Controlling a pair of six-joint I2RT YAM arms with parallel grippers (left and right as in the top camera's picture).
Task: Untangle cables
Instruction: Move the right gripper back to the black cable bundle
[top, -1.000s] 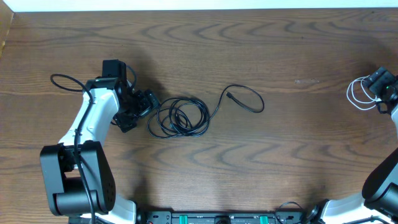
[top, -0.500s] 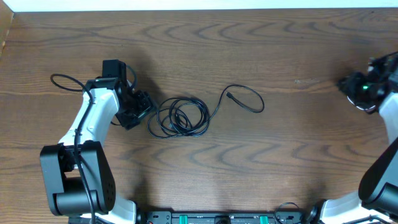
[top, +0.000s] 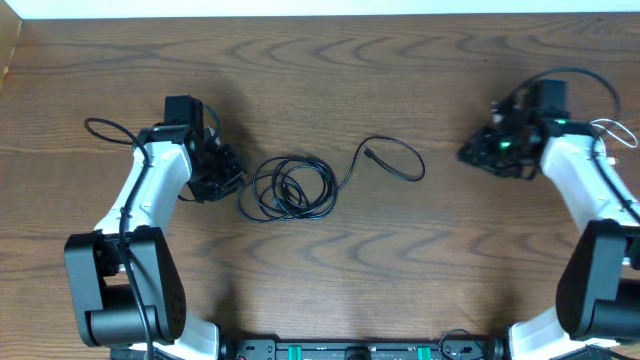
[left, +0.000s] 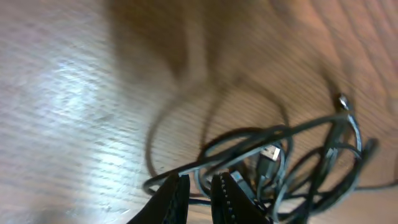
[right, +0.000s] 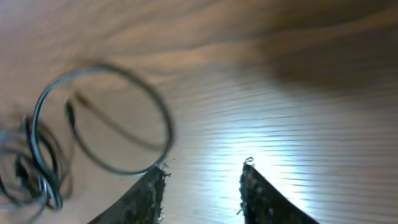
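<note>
One desk (top: 330, 80), one tangled coil of black cables (top: 290, 190) at its middle, left pincer (left: 198, 180) narrow at the coil's edge, grip unclear, right pincer (right: 202, 169) partly open, empty, well apart: a one-sided pull could drag the whole coil or cinch the knot.

tool (left: 198, 188) (nearly closed) beside tangled black cables (left: 269, 153)
</note>
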